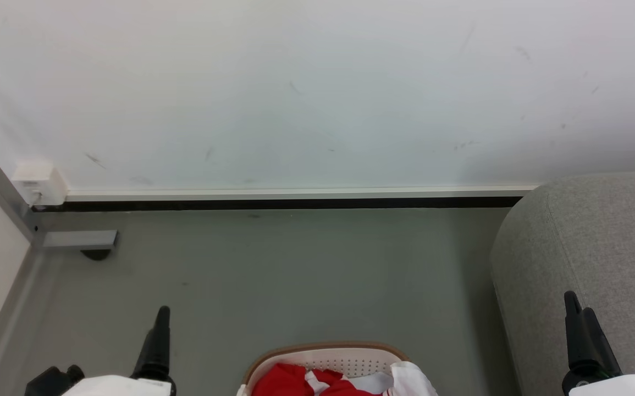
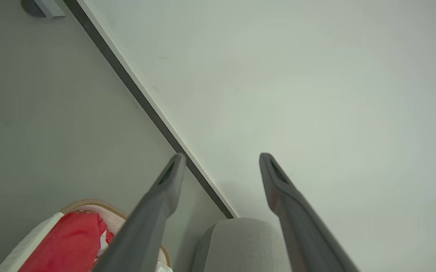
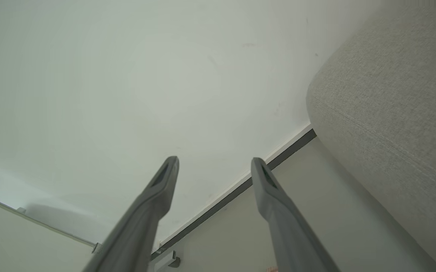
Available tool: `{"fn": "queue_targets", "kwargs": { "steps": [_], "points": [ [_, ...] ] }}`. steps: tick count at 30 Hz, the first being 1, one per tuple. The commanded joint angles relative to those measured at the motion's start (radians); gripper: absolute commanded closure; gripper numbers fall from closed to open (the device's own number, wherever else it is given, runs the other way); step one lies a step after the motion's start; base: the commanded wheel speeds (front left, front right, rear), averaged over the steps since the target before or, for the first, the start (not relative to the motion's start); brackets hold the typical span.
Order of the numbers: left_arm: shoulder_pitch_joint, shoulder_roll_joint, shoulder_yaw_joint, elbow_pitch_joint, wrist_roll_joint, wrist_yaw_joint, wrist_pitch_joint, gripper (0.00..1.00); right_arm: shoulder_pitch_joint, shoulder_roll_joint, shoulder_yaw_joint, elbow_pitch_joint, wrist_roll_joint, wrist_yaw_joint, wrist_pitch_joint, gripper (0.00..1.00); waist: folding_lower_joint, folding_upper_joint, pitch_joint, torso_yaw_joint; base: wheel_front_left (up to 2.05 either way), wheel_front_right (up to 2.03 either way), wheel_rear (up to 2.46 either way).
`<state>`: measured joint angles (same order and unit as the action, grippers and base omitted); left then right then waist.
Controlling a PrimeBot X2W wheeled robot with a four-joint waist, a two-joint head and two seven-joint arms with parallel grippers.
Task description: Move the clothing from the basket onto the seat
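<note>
At the far left, hovering over bare grey floor (image 1: 273,275): the left gripper (image 1: 159,335), fingers (image 2: 165,189) spread wide with nothing between them, pointed towards the white wall (image 1: 317,82). Well apart from the basket, above and to its left.

In the middle, at the bottom edge of the head view: the white perforated laundry basket (image 1: 322,347) with its brown rim, standing on the floor. Bunched up inside it, the red jersey (image 1: 290,379), white trim showing and a white part draped over the right side. Not yet touched by either gripper.

To the right, near the basket: the light-grey upholstered seat (image 1: 597,231), rounded corner towards the wall. In front of it, the right gripper (image 1: 581,324), likewise gaping wide and empty.

Judged to be the opening step: reaching for the red jersey, no grasp made. Next move calls for coming down towards the basket, probably tilting the fingers into the heap, closing on a thick fold of the red fabric, then lifting clear of the rim before swinging right onto the seat.
</note>
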<state>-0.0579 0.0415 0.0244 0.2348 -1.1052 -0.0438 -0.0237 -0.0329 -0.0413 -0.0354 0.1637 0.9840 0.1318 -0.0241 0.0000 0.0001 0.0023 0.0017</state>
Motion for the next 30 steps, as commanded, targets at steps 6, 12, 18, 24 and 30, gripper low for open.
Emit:
{"fn": "queue_targets", "kwargs": {
  "steps": [6,12,18,24,30],
  "points": [
    [0.001,0.007,-0.013,-0.031,0.151,0.019,-0.031,0.0,0.004,-0.016,0.012,-0.022,-0.141,-0.001,-0.029,0.0,0.0,-0.0001,-0.003,0.002,0.0,0.0,0.0],
    [0.011,0.008,-0.021,-0.053,0.252,0.034,-0.05,0.0,0.012,-0.017,0.02,-0.03,-0.247,-0.001,-0.051,0.0,0.0,-0.0001,-0.004,0.002,0.0,0.0,0.0],
    [0.021,0.008,-0.025,-0.072,0.341,0.046,-0.071,0.0,0.015,-0.018,0.03,-0.039,-0.339,-0.001,-0.069,0.0,0.0,-0.0001,-0.003,0.003,0.0,0.0,0.0],
    [0.029,0.009,-0.027,-0.099,0.431,0.054,-0.09,0.0,0.02,-0.018,0.04,-0.049,-0.424,-0.001,-0.088,0.0,0.0,-0.0001,-0.001,0.003,0.0,0.0,0.0],
    [0.034,0.009,-0.029,-0.111,0.516,0.061,-0.105,0.0,0.024,-0.017,0.048,-0.059,-0.502,-0.001,-0.106,0.0,0.0,-0.0001,0.001,0.002,0.0,0.0,0.0]
  ]
}}
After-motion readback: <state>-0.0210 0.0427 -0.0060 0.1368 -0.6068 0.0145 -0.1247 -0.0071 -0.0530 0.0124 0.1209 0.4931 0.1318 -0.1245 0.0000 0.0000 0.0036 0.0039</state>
